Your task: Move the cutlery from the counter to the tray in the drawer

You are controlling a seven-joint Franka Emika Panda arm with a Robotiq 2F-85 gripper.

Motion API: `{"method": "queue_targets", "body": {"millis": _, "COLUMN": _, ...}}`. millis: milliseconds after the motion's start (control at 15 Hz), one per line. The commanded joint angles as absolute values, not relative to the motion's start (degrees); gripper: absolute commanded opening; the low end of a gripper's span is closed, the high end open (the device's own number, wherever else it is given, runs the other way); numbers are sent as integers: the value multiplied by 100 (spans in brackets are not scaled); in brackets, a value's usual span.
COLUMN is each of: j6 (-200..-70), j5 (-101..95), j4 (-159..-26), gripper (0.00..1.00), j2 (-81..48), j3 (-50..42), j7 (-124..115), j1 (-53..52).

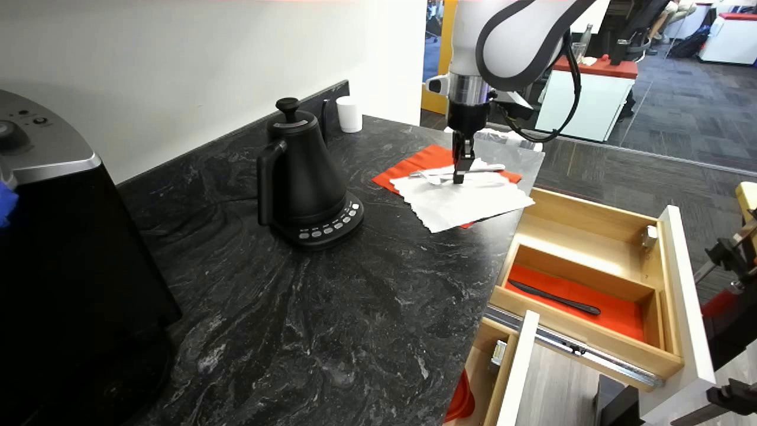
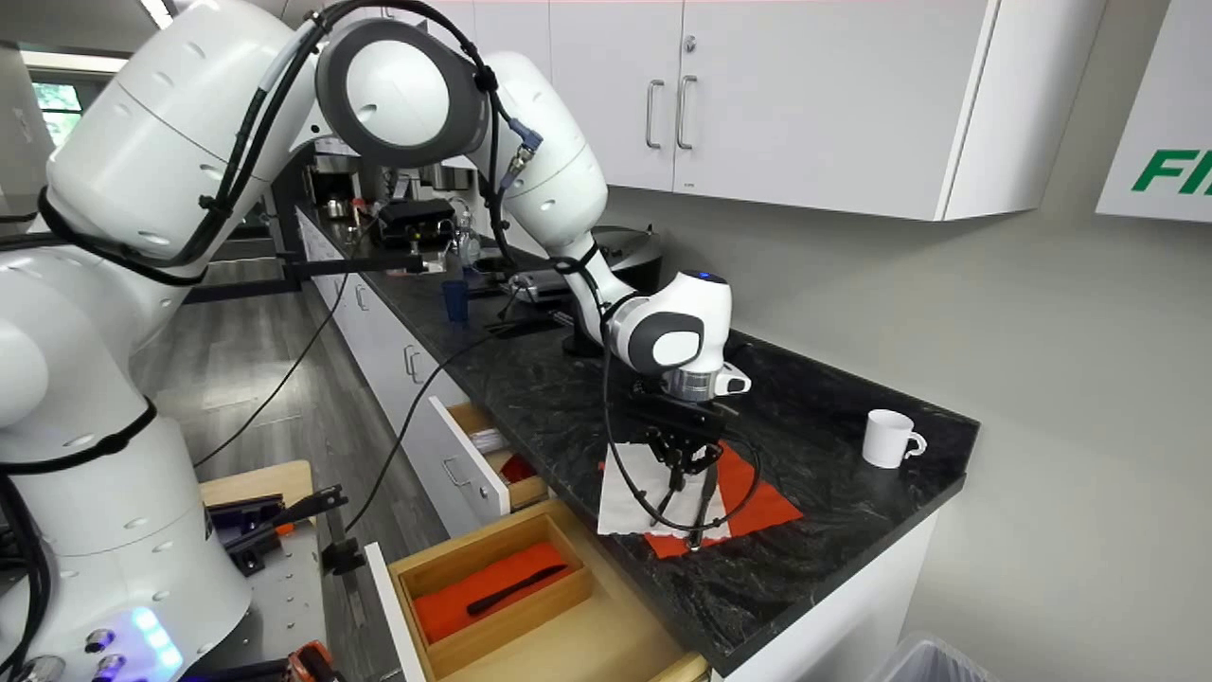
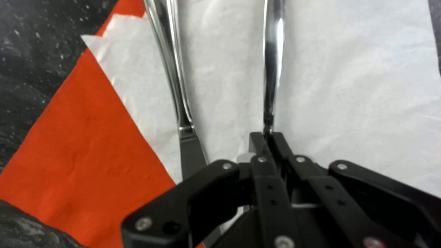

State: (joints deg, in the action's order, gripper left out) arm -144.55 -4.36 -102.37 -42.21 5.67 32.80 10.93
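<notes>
A: Tool state?

B: Gripper (image 3: 268,136) drawn nearly together. Only a slim gap parts the 2 fingertips (image 3: 279,139), and the neck of 1 silver utensil (image 3: 273,51) sits in it.

A: Grip point?

B: Pinched at the neck. The handle runs out from the tips toward the top of the wrist view; the gripper mostly covers the other end. Whether the piece touches the white napkin (image 3: 344,86) below cannot be told.

A: Other cutlery?

B: 1 silver knife (image 3: 192,155) near the held piece, apart from it at the handle, lying across the white napkin. Its blade passes partly out of sight behind the gripper. Red napkin (image 3: 89,148) lies under the white.

A: Location?

B: Both napkins rest on the counter (image 1: 331,325), near its edge. Black kettle (image 1: 304,160) and white mug (image 2: 888,439) stand on the same worktop, apart from the napkins.

A: Tray?

B: Tray (image 1: 591,279) sits inside the pulled-out drawer (image 1: 689,296). 1 dark knife (image 1: 555,297) lies on its red floor, seen in both exterior views.
</notes>
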Motion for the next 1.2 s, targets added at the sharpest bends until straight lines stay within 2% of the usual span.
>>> {"method": "queue_targets", "body": {"millis": 0, "j6": -14252, "j5": -410, "j4": -10490, "gripper": 4, "j2": -3695, "j3": 606, "j7": 3019, "j1": 950}}
{"method": "queue_targets", "body": {"millis": 400, "j6": -13951, "j5": -28, "j4": -11079, "gripper": 4, "j2": -3154, "j3": 784, "j7": 2546, "j1": 844}}
{"method": "queue_targets", "body": {"millis": 1133, "j6": -14870, "j5": 660, "j4": -14003, "gripper": 4, "j2": -1134, "j3": 904, "j7": 2669, "j1": 781}}
